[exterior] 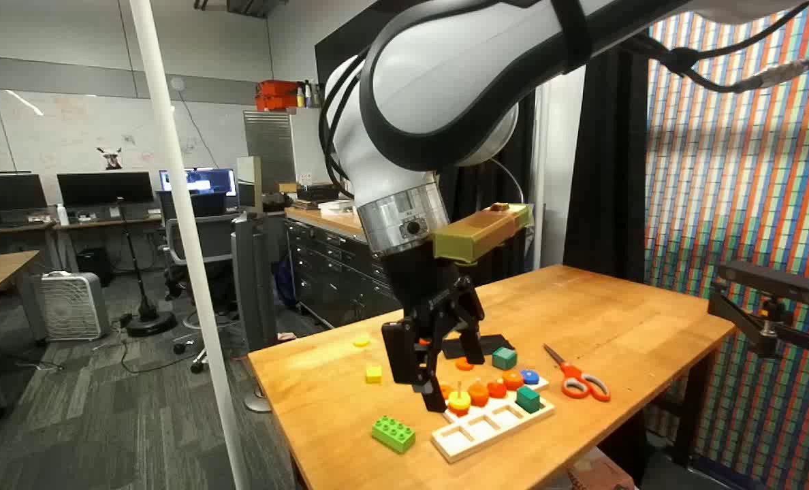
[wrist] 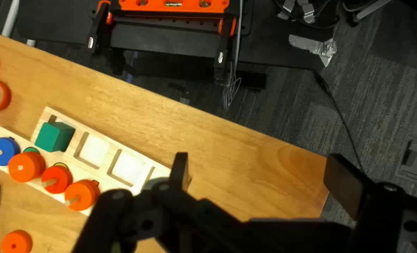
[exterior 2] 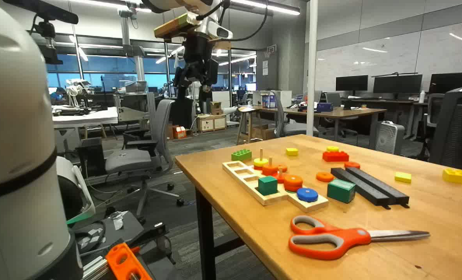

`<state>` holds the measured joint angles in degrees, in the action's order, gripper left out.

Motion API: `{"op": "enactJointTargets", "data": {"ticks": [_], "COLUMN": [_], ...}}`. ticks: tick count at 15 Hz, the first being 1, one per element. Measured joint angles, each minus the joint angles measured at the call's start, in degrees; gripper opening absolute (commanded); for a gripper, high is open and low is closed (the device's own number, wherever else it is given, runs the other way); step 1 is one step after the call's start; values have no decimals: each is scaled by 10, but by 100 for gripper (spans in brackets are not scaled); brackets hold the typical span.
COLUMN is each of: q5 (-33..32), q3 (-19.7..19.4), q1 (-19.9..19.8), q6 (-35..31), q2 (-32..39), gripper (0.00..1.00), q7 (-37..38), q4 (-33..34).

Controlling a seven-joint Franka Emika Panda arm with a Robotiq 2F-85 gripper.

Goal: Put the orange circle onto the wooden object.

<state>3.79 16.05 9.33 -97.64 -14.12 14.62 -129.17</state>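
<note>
The end effector (wrist: 256,172) hangs up there, well above the table (exterior 2: 406,223), its fingers (wrist: 342,186) wide apart. In an exterior view a loose orange disc (exterior 2: 324,177) lies flat on the table, right of the wooden board (exterior 2: 274,199) and just beyond a green block (exterior 2: 340,191) — another, redder disc (exterior 2: 352,165) rests farther off by a red brick (exterior 2: 335,156). More orange discs (exterior 2: 293,182) sit on the board, near a blue disc (exterior 2: 307,194).
</note>
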Motion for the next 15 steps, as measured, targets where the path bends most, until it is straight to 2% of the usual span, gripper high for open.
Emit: {"op": "enactJointTargets", "data": {"ticks": [9, 15], "q5": [-7, -55], "q3": [-2, -32], "q1": [0, -7], "q6": [-8, -132], "q2": [0, 11], "gripper": [100, 100], "q7": [0, -16], "q4": [0, -11]}}
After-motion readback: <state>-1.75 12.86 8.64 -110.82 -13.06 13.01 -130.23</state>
